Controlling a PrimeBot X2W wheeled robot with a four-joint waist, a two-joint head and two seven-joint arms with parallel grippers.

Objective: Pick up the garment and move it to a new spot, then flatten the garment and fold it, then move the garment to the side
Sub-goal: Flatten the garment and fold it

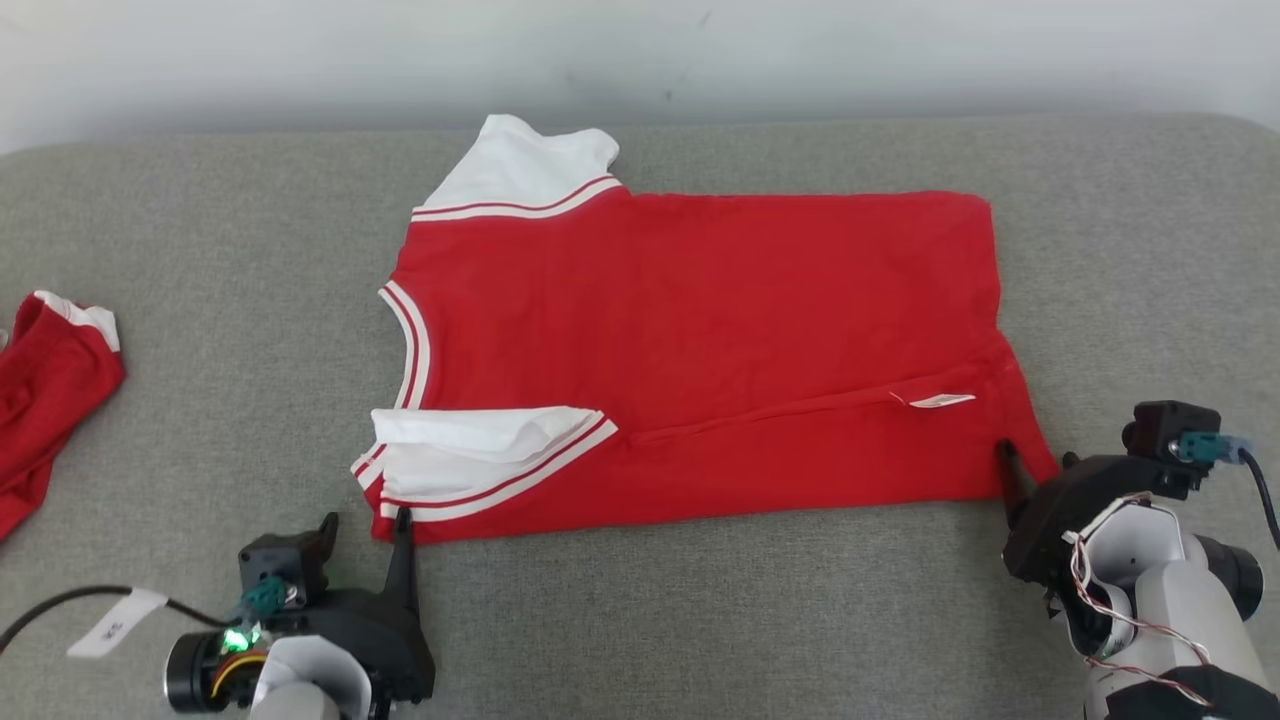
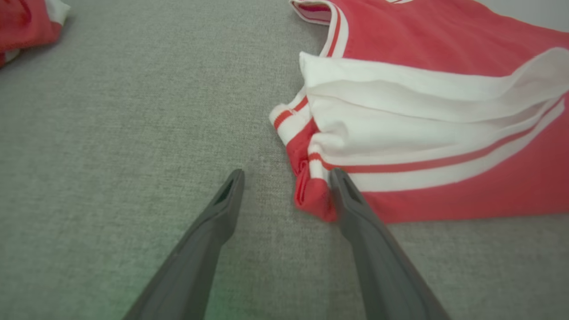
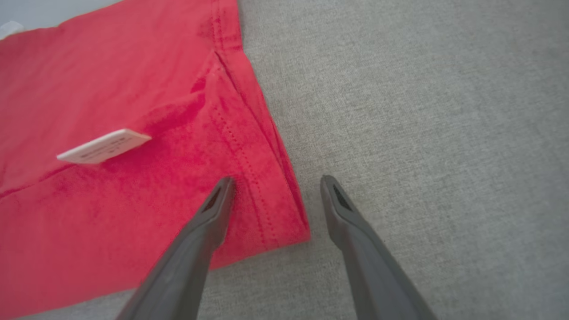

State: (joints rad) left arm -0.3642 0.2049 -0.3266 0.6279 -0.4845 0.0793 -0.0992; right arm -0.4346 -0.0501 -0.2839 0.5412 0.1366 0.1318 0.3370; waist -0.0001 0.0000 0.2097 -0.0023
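Fig.: shirt [image 1: 700, 340] lies flat on grey woven cushion [image 1: 200, 250], just ahead of both grippers. L gripper [image 2: 286, 173]: jaws apart, one finger at the corner by the near sleeve [image 2: 400, 111]. R gripper [image 3: 276, 178]: jaws apart, straddling the hem [image 3: 266, 186] corner. Likely step: pinch both near corners, so close low, catch all layers, lift evenly, fold away w/o dragging. Soft red knit, white sleeves, striped trim, stiff white label [image 3: 104, 146]
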